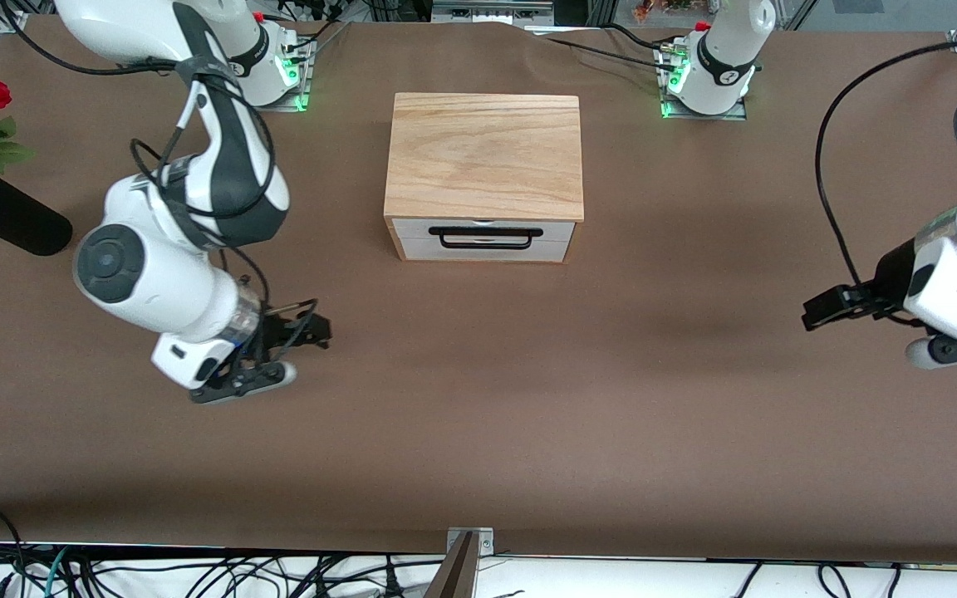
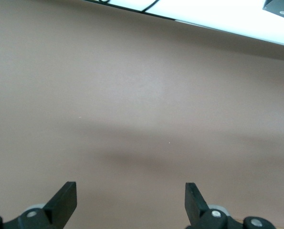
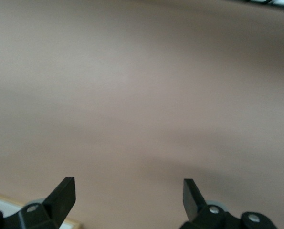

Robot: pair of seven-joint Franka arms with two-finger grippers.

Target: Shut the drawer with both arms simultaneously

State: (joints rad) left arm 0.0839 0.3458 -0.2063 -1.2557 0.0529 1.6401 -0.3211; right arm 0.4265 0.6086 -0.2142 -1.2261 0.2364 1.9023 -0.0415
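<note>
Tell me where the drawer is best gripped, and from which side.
Probably the black bar handle on the drawer front: it stands off the white panel, facing the front camera, so fingers can close over it from that side. Left gripper and right gripper are open, apart from it.

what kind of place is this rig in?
Probably a robotics lab bench: two bolted-down arms, left gripper and right gripper open over a brown-covered table, a wooden drawer box as prop, loose cables along the edge.
</note>
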